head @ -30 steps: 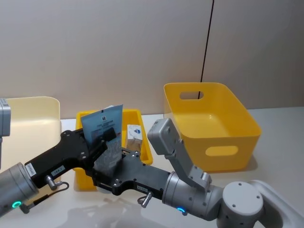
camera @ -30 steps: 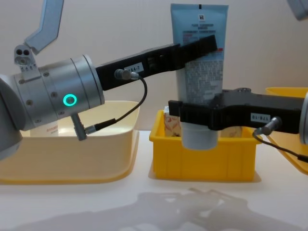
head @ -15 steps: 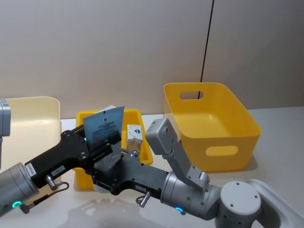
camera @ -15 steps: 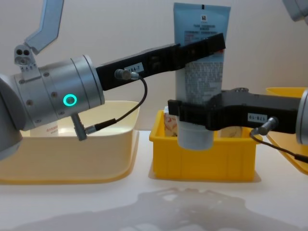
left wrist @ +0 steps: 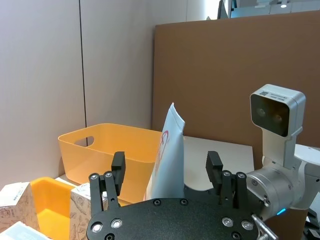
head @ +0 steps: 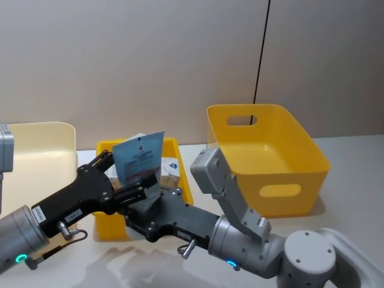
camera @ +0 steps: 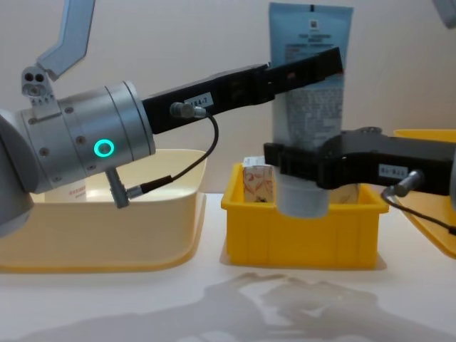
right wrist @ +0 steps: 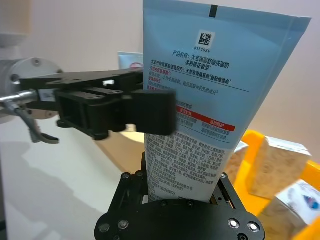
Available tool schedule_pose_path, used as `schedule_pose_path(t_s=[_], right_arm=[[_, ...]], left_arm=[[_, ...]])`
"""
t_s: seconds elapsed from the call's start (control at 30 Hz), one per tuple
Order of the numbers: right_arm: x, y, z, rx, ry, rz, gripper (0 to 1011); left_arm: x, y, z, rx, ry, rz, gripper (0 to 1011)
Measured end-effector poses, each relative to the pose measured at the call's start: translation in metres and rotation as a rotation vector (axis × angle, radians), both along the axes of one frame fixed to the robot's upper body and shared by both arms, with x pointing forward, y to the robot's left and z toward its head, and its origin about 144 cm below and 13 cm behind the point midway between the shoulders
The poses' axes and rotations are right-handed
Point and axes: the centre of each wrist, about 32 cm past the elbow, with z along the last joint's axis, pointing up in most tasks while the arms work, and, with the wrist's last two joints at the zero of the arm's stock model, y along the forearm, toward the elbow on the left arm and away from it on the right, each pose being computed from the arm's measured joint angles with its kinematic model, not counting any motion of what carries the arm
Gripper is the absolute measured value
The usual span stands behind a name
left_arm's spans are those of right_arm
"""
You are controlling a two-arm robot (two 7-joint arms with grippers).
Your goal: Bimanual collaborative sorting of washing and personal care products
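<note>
The right gripper (camera: 303, 167) is clamped on the pale-blue tube (camera: 310, 107) just above its cap. It holds the tube upright over the small yellow bin (camera: 299, 231), where white cartons (camera: 258, 182) stand. The left gripper (left wrist: 166, 162) straddles the tube's upper half, fingers spread wide and clear of it.

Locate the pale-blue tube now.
Chest view, centre-right: the tube stands upright above the small yellow bin, gripped low by the right gripper, the open left gripper around its upper part.
</note>
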Motion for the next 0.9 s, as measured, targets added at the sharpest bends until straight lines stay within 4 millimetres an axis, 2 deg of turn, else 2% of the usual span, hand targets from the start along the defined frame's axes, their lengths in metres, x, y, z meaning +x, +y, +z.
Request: schedule_pose_path(t_s=[0.5, 0.9], right_arm=[[-0.011, -0.028, 0.006, -0.011, -0.05, -0.189, 466], [-0.009, -0.053, 0.016, -0.025, -0.16, -0.346, 466]], left_arm=[[0.0, 0.0, 0.0, 0.001, 0.0, 0.0, 1003], [0.0, 0.0, 0.0, 0.0, 0.0, 0.0, 1003]])
